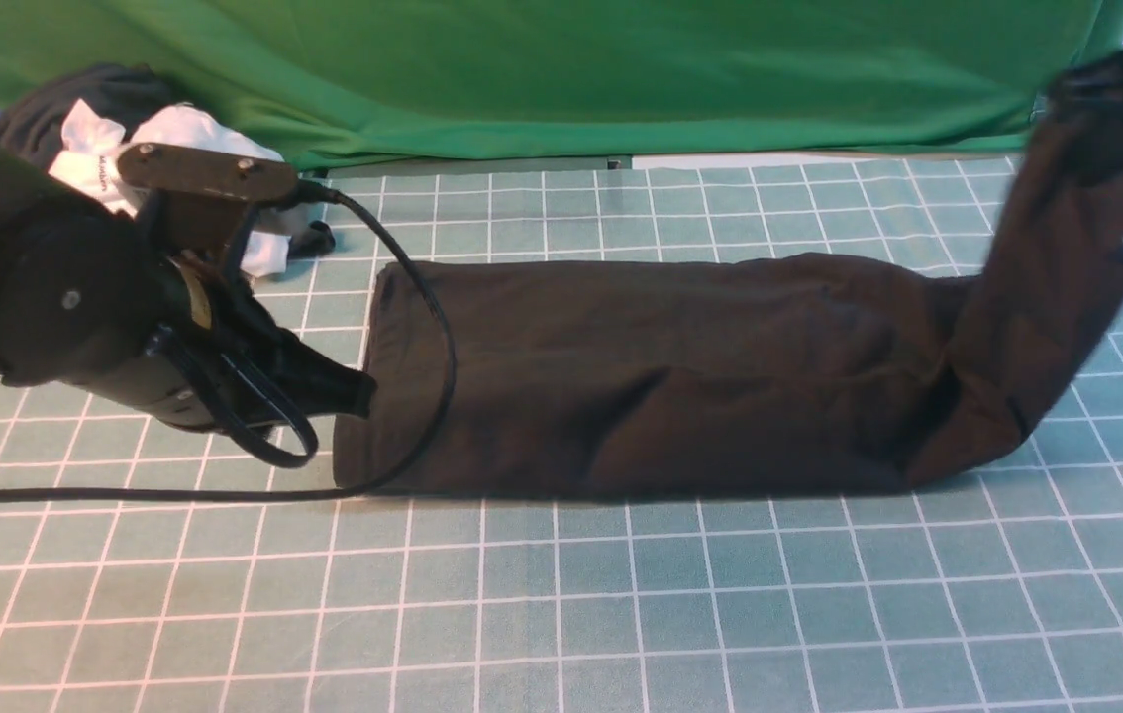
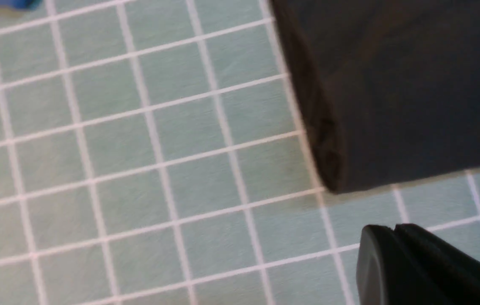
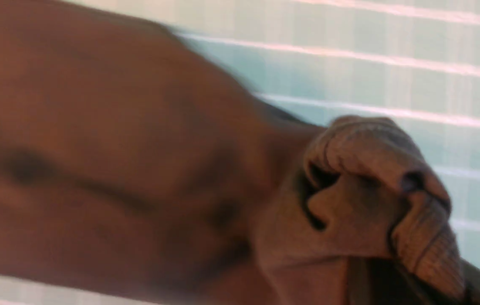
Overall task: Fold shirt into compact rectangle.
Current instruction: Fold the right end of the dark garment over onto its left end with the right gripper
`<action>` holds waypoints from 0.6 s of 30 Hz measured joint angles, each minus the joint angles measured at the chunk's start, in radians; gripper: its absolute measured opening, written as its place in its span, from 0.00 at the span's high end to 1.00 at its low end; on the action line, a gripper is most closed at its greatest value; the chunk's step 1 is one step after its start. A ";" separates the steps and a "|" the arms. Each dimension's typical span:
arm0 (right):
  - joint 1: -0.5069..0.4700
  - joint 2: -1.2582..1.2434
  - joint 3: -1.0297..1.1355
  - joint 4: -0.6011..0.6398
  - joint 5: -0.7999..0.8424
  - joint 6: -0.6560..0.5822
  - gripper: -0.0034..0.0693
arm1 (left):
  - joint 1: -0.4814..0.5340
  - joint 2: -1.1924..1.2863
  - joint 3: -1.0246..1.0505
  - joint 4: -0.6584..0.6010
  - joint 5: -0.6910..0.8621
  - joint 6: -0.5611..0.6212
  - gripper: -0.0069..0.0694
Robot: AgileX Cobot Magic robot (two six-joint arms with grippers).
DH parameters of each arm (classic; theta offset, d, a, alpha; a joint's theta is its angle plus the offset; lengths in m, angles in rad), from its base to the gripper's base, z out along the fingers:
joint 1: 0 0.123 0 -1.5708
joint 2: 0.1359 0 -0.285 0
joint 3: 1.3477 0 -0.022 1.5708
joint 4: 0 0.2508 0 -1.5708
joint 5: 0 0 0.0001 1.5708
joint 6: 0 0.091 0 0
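Observation:
The black shirt (image 1: pixel 641 376) lies as a long folded band across the gridded mat. Its right end rises off the mat to my right gripper (image 1: pixel 1116 94), which is blurred at the upper right and shut on it. In the right wrist view, bunched ribbed cloth of the shirt (image 3: pixel 371 199) fills the space in front of the jaws and hides the fingers. My left gripper (image 1: pixel 358 391) hovers well above the mat by the band's left end, shut and holding nothing. In the left wrist view its closed fingertips (image 2: pixel 392 233) sit a short gap of mat away from the shirt's corner (image 2: pixel 392 106).
A bundle of dark grey and white garments (image 1: pixel 126 139) lies at the back left behind my left arm. A bright green cloth (image 1: pixel 561 69) hangs along the back. A black cable (image 1: pixel 445 337) from the left arm droops over the shirt's left end. The teal gridded mat (image 1: pixel 561 614) covers the table.

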 joint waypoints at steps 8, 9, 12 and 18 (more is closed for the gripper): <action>0.261 0.040 -0.001 0.136 -0.147 0.096 0.89 | 0.222 -0.007 0.000 -0.013 0.117 0.037 0.89; 0.284 0.047 -0.002 0.154 -0.165 0.102 0.89 | 0.239 -0.008 0.000 -0.023 0.123 0.046 0.89; 0.364 0.092 -0.002 0.227 -0.229 0.117 0.89 | 0.308 -0.009 0.000 -0.115 0.137 0.126 0.89; 0.480 0.181 -0.002 0.330 -0.365 0.126 0.89 | 0.330 -0.009 0.000 -0.242 0.136 0.224 0.89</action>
